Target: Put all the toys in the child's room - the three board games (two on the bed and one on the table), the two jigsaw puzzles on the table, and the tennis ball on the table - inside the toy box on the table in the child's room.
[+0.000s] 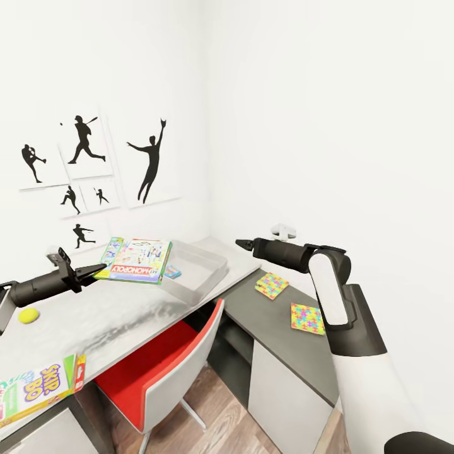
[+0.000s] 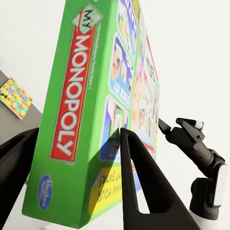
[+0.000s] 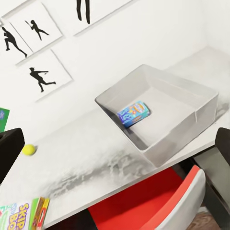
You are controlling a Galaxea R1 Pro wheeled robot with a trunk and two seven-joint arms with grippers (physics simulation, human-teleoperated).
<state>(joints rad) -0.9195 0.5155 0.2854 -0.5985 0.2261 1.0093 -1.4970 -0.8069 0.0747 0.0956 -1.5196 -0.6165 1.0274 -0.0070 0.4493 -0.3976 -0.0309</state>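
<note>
**Green Monopoly box held over the desk, one game binned, five toys left**

Green-and-white flat Monopoly game box [image 1: 134, 260] is clamped at one edge by the left gripper [image 1: 94, 270], its two dark fingers [image 2: 143, 187] seen pressed either side of the box in the left wrist view. The box is carried flat above the long pale grey desk top [image 1: 120, 315], its far edge overlapping the rim of the shallow pale grey toy box [image 1: 198, 268]; it is not yet released.

One toy is judged done: the small blue flat game box [image 3: 133, 113] lies on the tray floor, near its 9 o'clock wall in the right wrist view.

Still to be moved, as far as can be seen:
- small fuzzy yellow-green tennis ball [image 1: 28, 315], on the desk at 9 o'clock in the head view, well apart from the tray
- green-red-yellow Skip-Bo game box [image 1: 39, 388], at the desk's near edge, about 8 o'clock
- two flat multicoloured jigsaw puzzle boards [image 1: 272, 285] [image 1: 307, 318], on the lower dark grey cabinet section [image 1: 277, 334], at 4 o'clock from the tray

The right gripper [image 1: 240, 243] is held free in the air at 3 o'clock of the tray, nothing in it; whether its jaws are parted or together cannot be told. A red-seated chair [image 1: 164, 372] is tucked under the desk.

Progress is judged as one of six in, a second about to be lowered.
</note>
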